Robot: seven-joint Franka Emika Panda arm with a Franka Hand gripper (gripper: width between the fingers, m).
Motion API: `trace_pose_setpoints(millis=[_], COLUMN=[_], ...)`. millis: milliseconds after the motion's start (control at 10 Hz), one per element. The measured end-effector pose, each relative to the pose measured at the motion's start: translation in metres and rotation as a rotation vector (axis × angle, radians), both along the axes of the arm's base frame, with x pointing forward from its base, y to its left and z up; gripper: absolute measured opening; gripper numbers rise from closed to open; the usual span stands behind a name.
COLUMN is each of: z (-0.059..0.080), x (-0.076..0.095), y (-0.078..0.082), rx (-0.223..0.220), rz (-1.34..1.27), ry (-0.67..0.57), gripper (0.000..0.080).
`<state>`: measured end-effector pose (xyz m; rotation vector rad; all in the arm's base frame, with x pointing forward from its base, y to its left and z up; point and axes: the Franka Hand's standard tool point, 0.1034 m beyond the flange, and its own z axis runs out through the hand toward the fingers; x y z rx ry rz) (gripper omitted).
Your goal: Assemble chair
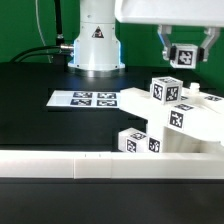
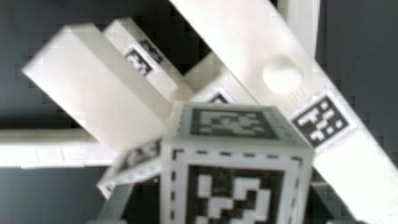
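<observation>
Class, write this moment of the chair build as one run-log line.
pincer: raised, holding a tagged white block | chair parts: clustered by white rail | marker board: flat on table

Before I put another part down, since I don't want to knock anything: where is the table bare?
Bare black table lies toward the exterior view's left, between the marker board and the border rail, and left of the board. The exterior view's right is crowded with the chair parts piled under the tool.

White chair pieces are marked with black-and-white square tags. A white marker board bearing black tags is seen on a black table. The backdrop is green.
</observation>
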<state>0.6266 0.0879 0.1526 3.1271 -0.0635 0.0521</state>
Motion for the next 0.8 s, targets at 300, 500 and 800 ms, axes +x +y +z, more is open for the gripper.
trace_pose_setpoints(millis=[300,500,800], z=[-0.001,-0.008,-0.017], x=[0.000,-0.006,-0.006], y=[0.000,0.015,0.024], rx=[0.000,0.005,0.010], rz=[-0.001,-0.039,-0.083], ry=[-0.004,-0.032,-0.042], gripper=[0.0284,0.0284,0.0284])
